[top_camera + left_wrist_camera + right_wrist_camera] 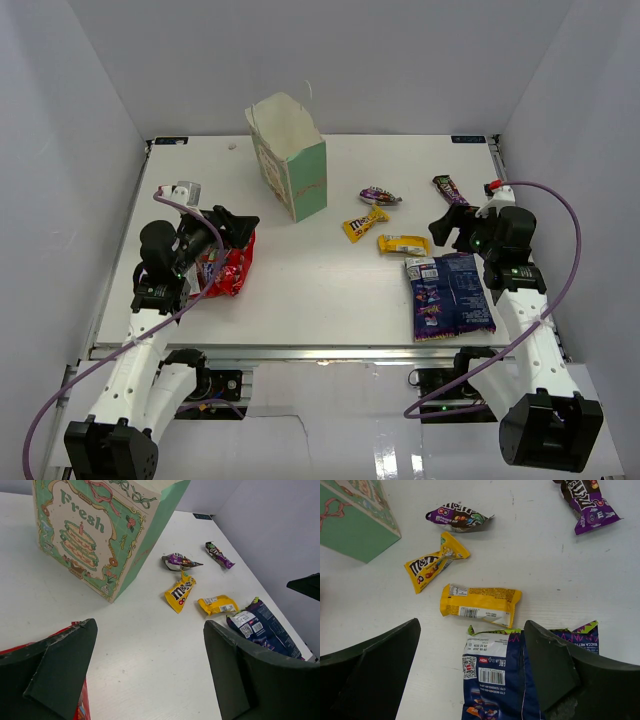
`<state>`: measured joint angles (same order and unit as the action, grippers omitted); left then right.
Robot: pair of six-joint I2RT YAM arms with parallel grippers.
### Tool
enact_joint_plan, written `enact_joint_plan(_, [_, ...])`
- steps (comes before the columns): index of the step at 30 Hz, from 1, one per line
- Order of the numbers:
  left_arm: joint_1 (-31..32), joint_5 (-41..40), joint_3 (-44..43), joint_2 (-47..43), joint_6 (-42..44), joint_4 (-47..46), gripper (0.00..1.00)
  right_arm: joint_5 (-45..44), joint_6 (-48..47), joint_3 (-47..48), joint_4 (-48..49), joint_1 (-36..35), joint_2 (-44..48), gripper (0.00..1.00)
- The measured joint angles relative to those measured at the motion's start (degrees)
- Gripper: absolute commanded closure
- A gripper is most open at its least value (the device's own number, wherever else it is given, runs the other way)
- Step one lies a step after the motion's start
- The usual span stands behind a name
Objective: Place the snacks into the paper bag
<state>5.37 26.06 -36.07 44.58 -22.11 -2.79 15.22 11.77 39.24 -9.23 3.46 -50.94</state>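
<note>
The paper bag (pixel 290 160) stands upright at the back left, its top open; its "Fresh" front shows in the left wrist view (pixel 85 535). My left gripper (pixel 238 225) is open and empty, well above the far end of the big red bag (pixel 228 270), which shows as a sliver beside the left finger (pixel 80 707). My right gripper (pixel 450 228) is open and empty over the top edge of the big blue-purple bag (pixel 448 295) (pixel 505 680). Two yellow packs (pixel 365 224) (pixel 402 243), the purple candy (pixel 380 195) and the dark purple bar (pixel 450 187) lie between the bag and the right arm.
The white table (pixel 320 290) has grey walls on three sides. The yellow packs (pixel 432 565) (pixel 480 604), the candy (pixel 459 517) and the bar (pixel 587 502) lie flat ahead of the right gripper (pixel 470 625). The left gripper (pixel 149 625) faces across the table.
</note>
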Motion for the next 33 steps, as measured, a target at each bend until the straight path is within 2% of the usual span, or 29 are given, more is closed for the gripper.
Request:
enact_joint_plan(5, [0.0,0.07,-0.09,-0.07,-0.07,0.26,0.02,6.45,-2.73,-1.03,2.86,0.04,0.09,0.1])
enact_joint_plan(8, [0.0,0.09,-0.09,-0.17,-0.2,0.28,0.02,15.82,-12.15,-2.32,3.3,-1.03,-0.87,0.1])
enact_joint_plan(10, [0.0,0.07,-0.09,-0.26,-0.26,0.26,0.02,20.0,-22.49,-1.81,0.92,-5.38,-3.04,0.1])
enact_joint_plan(13, [0.0,0.13,-0.09,-0.26,-0.37,0.35,0.02,21.55,-38.84,1.75,-6.21,-16.17,-8.61,0.1])
enact_joint_plan(15, [0.0,0.11,-0.09,-0.26,-0.42,0.48,0.02,22.62,-46.88,3.26,-8.98,-19.96,-11.45,0.1])
enact_joint_plan(21, [0.0,-0.07,-0.09,-0.26,-0.22,1.38,0.02,21.51,-85.74,8.04,-21.81,-21.55,-21.38,0.0])
enact_joint_plan(24, [0.0,-0.22,-0.09,-0.26,-0.13,1.57,0.02,18.08,-96.72,11.21,-24.37,-21.9,-27.74,0.09])
enact_joint_plan(28, [0.0,-0.35,-0.09,-0.26,0.13,1.79,0.02,14.67,-103.58,16.9,-23.52,-22.45,-35.54,0.11])
enact_joint_plan(33, [0.0,-0.96,-0.09,-0.2,0.46,2.05,0.02,12.11,-105.22,25.57,-21.07,-23.89,-43.17,0.2])
